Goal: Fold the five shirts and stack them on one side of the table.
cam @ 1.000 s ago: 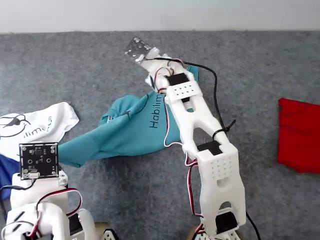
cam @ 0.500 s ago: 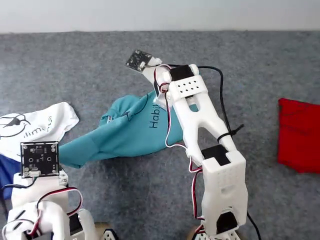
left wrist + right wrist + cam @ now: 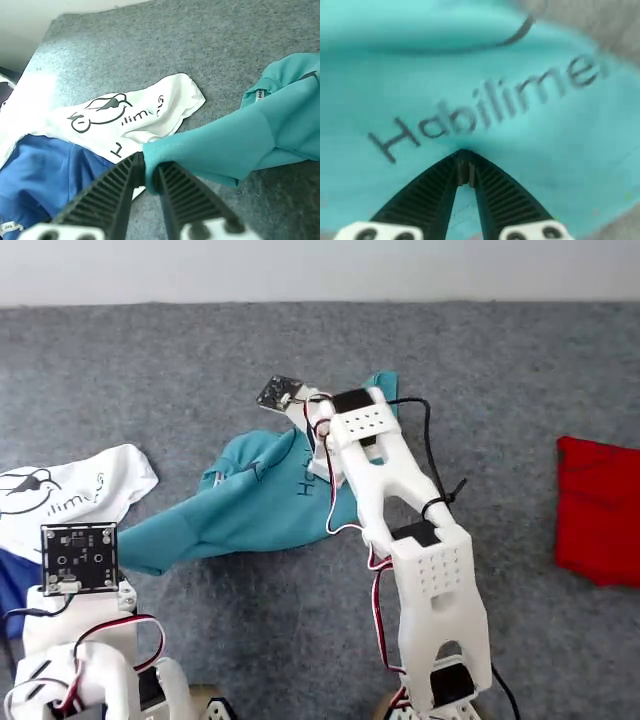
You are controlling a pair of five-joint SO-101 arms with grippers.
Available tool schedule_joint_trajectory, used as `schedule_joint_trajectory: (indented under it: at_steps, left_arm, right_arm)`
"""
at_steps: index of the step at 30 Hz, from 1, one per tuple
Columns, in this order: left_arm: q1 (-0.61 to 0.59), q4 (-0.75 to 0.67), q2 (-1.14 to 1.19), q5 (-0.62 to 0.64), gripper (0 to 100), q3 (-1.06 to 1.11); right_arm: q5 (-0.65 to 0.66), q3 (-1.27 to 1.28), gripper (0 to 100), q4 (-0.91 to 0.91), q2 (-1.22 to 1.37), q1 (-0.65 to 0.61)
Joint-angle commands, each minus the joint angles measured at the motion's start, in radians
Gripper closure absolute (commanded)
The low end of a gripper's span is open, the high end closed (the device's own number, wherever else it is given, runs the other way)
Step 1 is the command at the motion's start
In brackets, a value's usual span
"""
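Nearest, left claw (image 3: 146, 167): closed narrow on the sleeve end of the teal shirt (image 3: 250, 502), cloth pinched between the ribbed fingers; sat over the near left corner of the bench (image 3: 250, 640).
Blue shirt (image 3: 35, 180): lay crumpled just beside the left claw at the bench's left edge, partly under the white shirt.
White shirt (image 3: 75, 490): lay rumpled over the blue one, dark print facing up, one corner near the teal sleeve; touching or not, could not tell.
Teal shirt: stretched across mid-bench, one sleeve drawn toward the near left, body with dark lettering spread toward the middle, a small corner peeking out beyond the right arm's wrist on the far side.
Red shirt (image 3: 598, 510): lay as a flat, squared block at the bench's right edge, well apart from the other three.
Right claw (image 3: 465, 167): pressed shut on a pucker of teal cloth just beside the lettering, the arm stretched from the near middle edge over the shirt's right part.
Wall (image 3: 320, 270): pale, ran along the bench's far edge.
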Motion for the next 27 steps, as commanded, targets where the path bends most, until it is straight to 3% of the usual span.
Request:
schedule_joint_trajectory:
  at_steps: [1, 5, 10, 22, 27]
  left_arm:
    - [-0.005, -0.008, -0.003, -0.008, 99, -0.004]
    - [-0.005, -0.008, -0.003, -0.008, 99, -0.004]
    - [-0.005, -0.008, -0.003, -0.008, 99, -0.004]
    - [-0.005, -0.008, -0.003, -0.008, 99, -0.002]
    - [-0.003, -0.008, -0.003, -0.008, 99, -0.002]
  right_arm:
    - [0.009, -0.106, 98.9, -0.217, 0.048, -0.002]
    - [0.009, -0.244, 98.9, -0.331, 0.159, -0.022]
    - [0.009, -0.48, 98.9, -0.305, 0.265, -0.053]
    - [0.003, -0.928, 98.9, 0.16, 0.318, -0.073]
    - [0.003, -1.079, 98.7, 0.478, 0.32, -0.073]
